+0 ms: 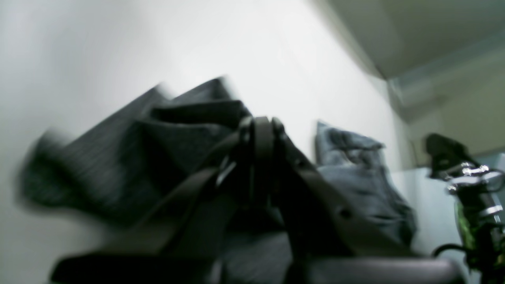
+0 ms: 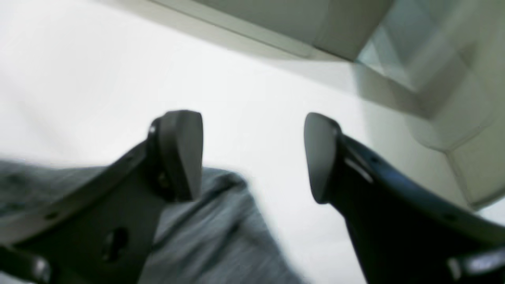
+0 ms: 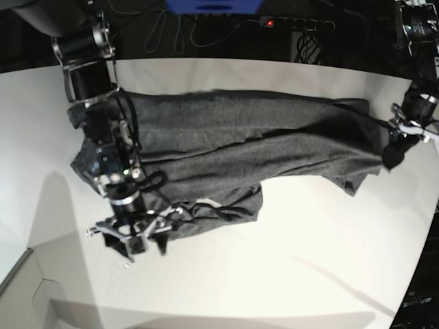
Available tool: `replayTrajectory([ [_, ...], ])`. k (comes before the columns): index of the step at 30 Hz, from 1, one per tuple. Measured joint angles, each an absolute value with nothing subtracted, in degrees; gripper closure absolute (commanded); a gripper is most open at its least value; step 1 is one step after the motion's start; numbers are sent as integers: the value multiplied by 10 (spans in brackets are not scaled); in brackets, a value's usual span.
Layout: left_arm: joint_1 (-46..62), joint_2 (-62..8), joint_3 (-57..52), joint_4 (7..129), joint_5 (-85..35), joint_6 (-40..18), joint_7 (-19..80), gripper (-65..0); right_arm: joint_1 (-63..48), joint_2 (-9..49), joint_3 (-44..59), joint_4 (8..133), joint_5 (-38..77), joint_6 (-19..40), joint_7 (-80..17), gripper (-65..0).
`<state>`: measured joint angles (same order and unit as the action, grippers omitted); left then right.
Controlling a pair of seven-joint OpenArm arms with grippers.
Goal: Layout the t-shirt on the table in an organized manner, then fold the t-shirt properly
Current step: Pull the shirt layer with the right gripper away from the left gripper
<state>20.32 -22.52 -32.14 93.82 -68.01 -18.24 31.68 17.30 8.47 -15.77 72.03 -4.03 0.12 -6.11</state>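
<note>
The dark grey t-shirt [image 3: 240,144] lies stretched across the white table [image 3: 288,260] from left to right, with folds along its middle and a bunched lower edge. My left gripper [image 3: 392,156] is at the shirt's right end, shut on the t-shirt. The left wrist view shows the fabric [image 1: 118,165] pinched in that gripper [image 1: 262,130]. My right gripper [image 3: 135,240] hovers over the bunched lower-left edge. It is open, and its fingers [image 2: 181,154] hold nothing. Grey cloth [image 2: 221,228] lies under the left finger, and bare table [image 2: 256,79] shows beyond the right gripper [image 2: 252,157].
Cables and a power strip [image 3: 295,24] run behind the table's far edge. The table's curved edge [image 3: 27,264] cuts across the lower left corner. White tabletop spreads in front of the shirt. The other arm [image 1: 473,189] shows at the right in the left wrist view.
</note>
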Motion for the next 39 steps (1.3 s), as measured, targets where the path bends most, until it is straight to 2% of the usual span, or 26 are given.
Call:
replayTrajectory([
  [2, 205, -226, -321, 958, -678, -182, 318, -8, 140, 80, -181, 749, -41, 5, -71, -407],
  [8, 209, -226, -293, 999, -678, -183, 350, -119, 60, 79, -188, 797, -40, 12, -82, -407],
  [13, 203, -201, -291, 995, -673, -182, 359, -57, 11, 81, -184, 847, -41, 9, -75, -407],
  [19, 204, -200, -267, 986, -628, -184, 357, -58, -40, 78, -188, 866, -40, 10, -81, -407],
  [26, 171, -199, -302, 869, -613, -175, 354, -58, -61, 80, -188, 867, -41, 10, -80, -407],
  [31, 141, -198, -305, 828, -615, -173, 359, -63, -74, 81, -185, 871, -41, 10, -76, -407],
  [34, 122, -200, -304, 825, -616, -173, 358, -139, -83, 81, -185, 871, -41, 10, -79, -408],
  [37, 108, -200, -303, 825, -615, -173, 356, -272, -86, 83, -185, 871, -41, 15, -80, -408],
  [39, 105, -200, -302, 825, -616, -178, 356, -355, -84, 83, -185, 871, -41, 55, -78, -408],
])
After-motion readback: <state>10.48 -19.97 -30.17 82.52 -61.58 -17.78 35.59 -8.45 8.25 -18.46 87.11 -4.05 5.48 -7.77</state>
